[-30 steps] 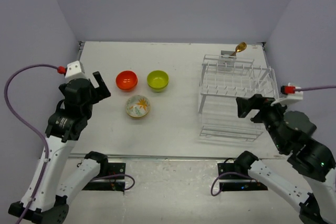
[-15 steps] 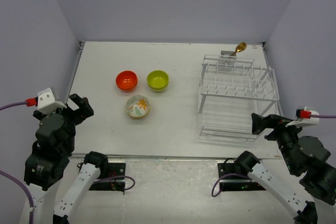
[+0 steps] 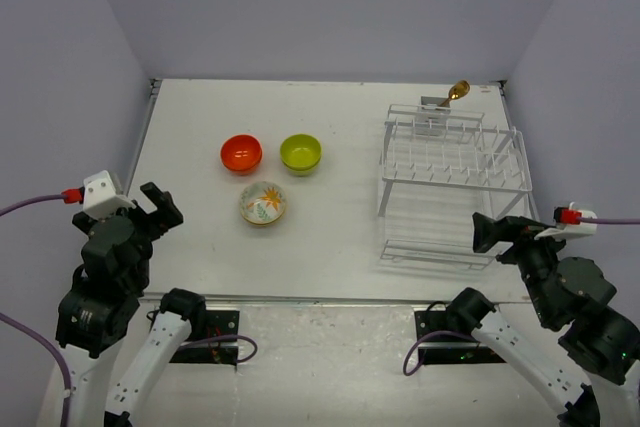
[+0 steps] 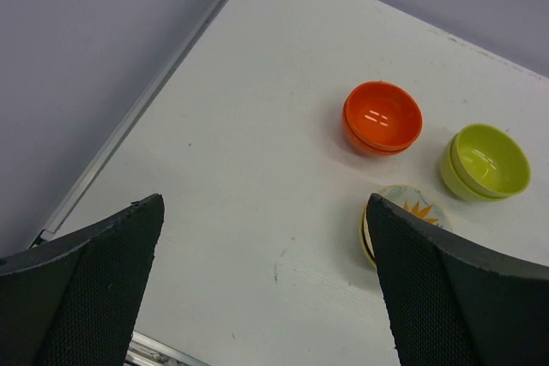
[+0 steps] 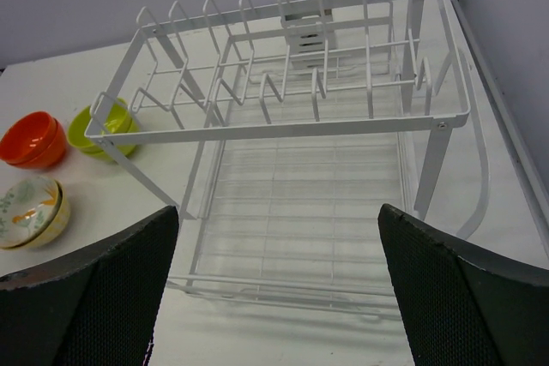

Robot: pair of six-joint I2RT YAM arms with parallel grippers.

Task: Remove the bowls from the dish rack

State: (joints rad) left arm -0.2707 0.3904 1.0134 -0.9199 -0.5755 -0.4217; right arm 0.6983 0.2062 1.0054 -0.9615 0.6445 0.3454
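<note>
Left jaws spread, bowls [image 4: 383,116] on table [image 4: 257,126] well beyond; right jaws spread, dish rack [image 5: 283,128] beyond.

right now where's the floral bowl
In the top view the floral bowl sits on the table left of centre, just nearer the arms than the orange bowl and green bowl, well left of the dish rack.
</note>
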